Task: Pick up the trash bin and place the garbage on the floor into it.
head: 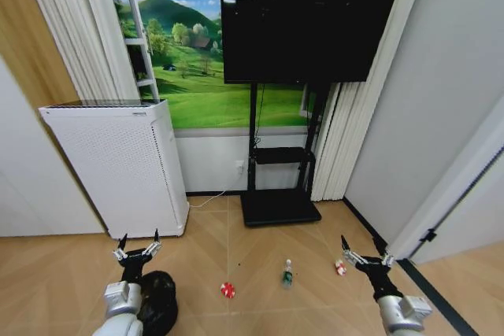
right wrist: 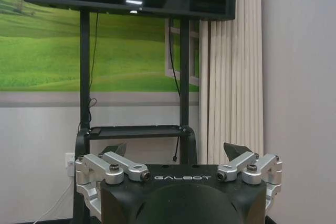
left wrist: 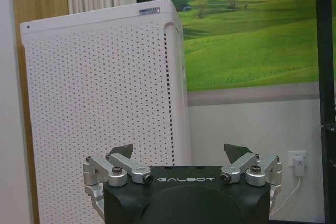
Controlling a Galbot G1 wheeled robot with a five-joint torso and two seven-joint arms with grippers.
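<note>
Two grippers, left (head: 139, 245) and right (head: 365, 251), hover with jaws spread, empty. Black trash bin (head: 160, 312) sits under left arm. Round wrapper (head: 227, 289), bottle (head: 287, 273), packet (head: 339, 267) dot wooden floor (head: 260, 312) beyond.

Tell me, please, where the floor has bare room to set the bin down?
Bare floor lies between the white appliance and the wrapper, and between the TV stand base and the bottle. Crowded along the wrapper, bottle, packet row.
</note>
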